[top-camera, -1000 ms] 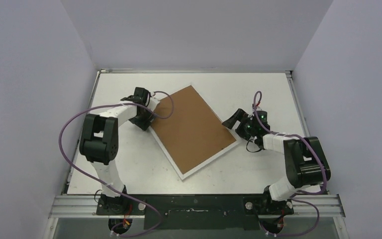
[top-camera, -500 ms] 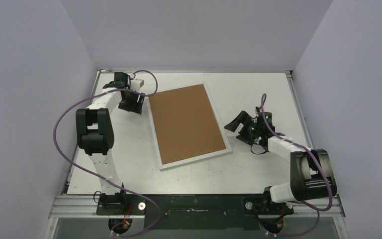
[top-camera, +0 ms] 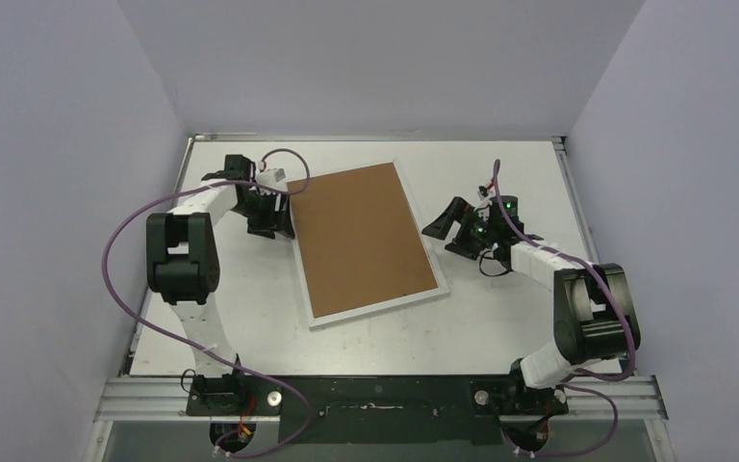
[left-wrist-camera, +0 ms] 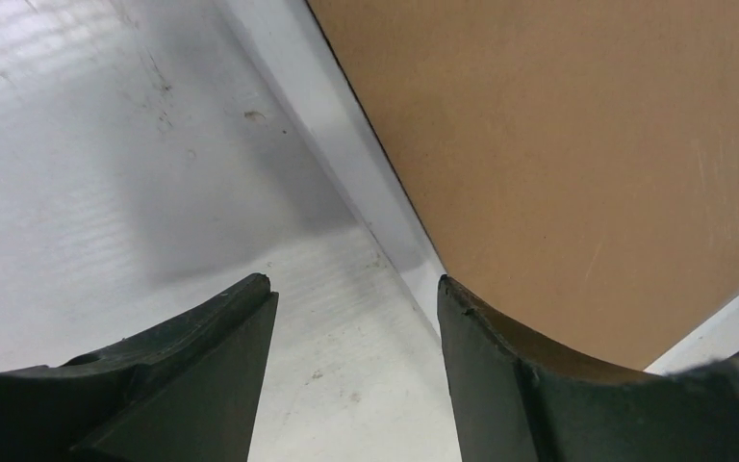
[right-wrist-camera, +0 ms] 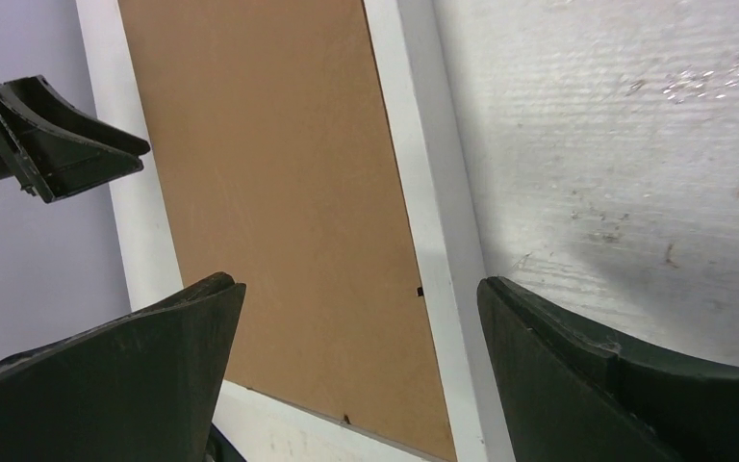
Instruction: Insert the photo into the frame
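The frame (top-camera: 377, 305) lies face down in the middle of the table, its brown backing board (top-camera: 364, 239) up inside a white rim. The photo is out of view. My left gripper (top-camera: 275, 220) is open and low at the frame's left edge. In the left wrist view its gap (left-wrist-camera: 354, 285) shows bare table and the white rim (left-wrist-camera: 346, 144), and one finger (left-wrist-camera: 510, 385) overlaps the board's corner. My right gripper (top-camera: 448, 234) is open at the frame's right edge. In the right wrist view its gap (right-wrist-camera: 356, 284) spans the rim (right-wrist-camera: 433, 260) and board. Neither holds anything.
The white table (top-camera: 500, 318) is walled on three sides by pale grey panels, with a metal rail (top-camera: 375, 390) along the near edge. Purple cables (top-camera: 120, 289) loop from both arms. The left gripper's fingers (right-wrist-camera: 58, 154) show at the top left of the right wrist view.
The frame has swung from a diagonal to nearly square with the table. The left gripper went back left, then returned to the frame's left edge. The right gripper shifted slightly toward the back.
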Action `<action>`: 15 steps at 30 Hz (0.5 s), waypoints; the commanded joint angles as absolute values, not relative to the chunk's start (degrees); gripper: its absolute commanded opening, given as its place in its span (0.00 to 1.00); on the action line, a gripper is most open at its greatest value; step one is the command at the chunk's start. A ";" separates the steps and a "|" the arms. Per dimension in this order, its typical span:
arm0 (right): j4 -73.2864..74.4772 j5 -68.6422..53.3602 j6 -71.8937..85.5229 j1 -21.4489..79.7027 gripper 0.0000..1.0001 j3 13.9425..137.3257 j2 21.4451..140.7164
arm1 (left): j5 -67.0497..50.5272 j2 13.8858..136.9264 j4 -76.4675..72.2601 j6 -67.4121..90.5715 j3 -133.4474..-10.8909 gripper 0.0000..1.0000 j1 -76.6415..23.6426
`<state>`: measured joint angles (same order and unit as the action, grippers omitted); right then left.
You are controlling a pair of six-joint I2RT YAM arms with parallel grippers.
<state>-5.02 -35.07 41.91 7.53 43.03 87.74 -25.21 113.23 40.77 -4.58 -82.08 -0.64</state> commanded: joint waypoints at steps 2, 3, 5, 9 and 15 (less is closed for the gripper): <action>-5.06 -36.30 40.20 8.95 0.98 45.41 89.02 | -27.73 111.08 39.93 -1.89 -80.45 0.61 -0.55; -5.02 -36.45 40.17 8.97 0.97 45.17 89.27 | -28.21 111.29 39.99 -1.65 -80.10 0.61 -0.57; -4.93 -36.94 40.12 8.96 0.97 45.05 89.91 | -28.77 111.37 40.11 -1.40 -79.62 0.61 -0.76; -4.42 -38.01 39.78 8.88 0.97 46.12 91.05 | -29.30 110.88 38.57 -1.12 -78.09 0.61 -0.97; -5.58 -38.84 40.41 8.94 0.97 46.34 92.56 | -28.62 112.43 38.29 -1.41 -78.30 0.61 -1.64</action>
